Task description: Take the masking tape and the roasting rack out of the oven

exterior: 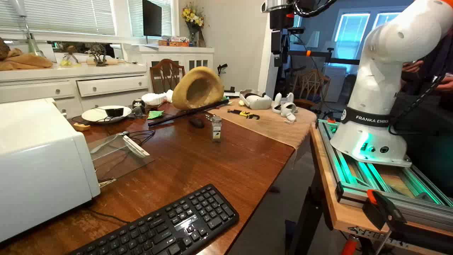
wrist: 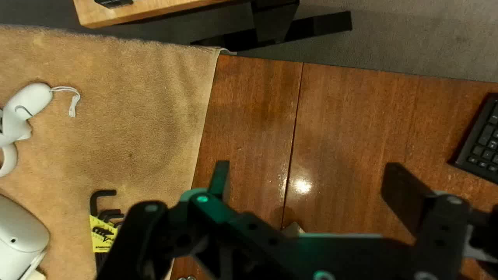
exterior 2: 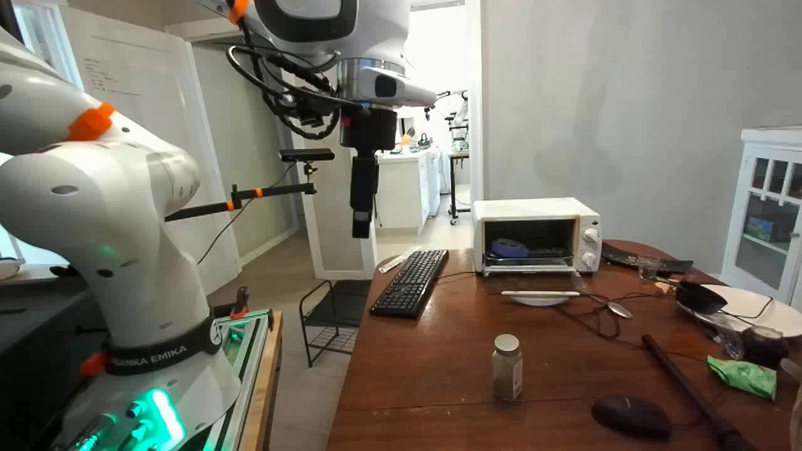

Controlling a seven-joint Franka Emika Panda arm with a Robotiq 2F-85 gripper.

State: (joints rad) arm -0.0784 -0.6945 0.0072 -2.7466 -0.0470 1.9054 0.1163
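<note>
Wrist view: your black 2-finger gripper (wrist: 306,167) points down near the robot-side edge of the reddish-brown wooden worktop (wrist: 350,116). Fingers spread wide, only worktop showing between the tips, nothing held. Tan cloth (wrist: 136,128) to 1 side, black plastic keyboard (wrist: 482,144) to the opposite side. No task item in this view.

In an exterior view you get the white boxy countertop oven (exterior 2: 537,208) from the front, near the worktop's far edge, inboard of the keyboard. Front's open. Blue ring-shaped roll (exterior 2: 509,249), which I read as the masking tape, sits inside, toward the keyboard side. Greyish thin-wire roasting rack (exterior 2: 549,253) looks to be in there too; too dim to tell if the roll rests on it. Your gripper hangs high, well apart from the oven.

In an exterior view from the oven's plain side, the clear glass door (exterior: 116,161) is down over the worktop. Labelled clear glass jar (exterior: 216,131) stands upright between it and the cloth. Interior hidden from you here.

Status, my read: door open, 0 of 2 items out. Left for you: tape out and set down, then rack. I'd take tape before rack.
</note>
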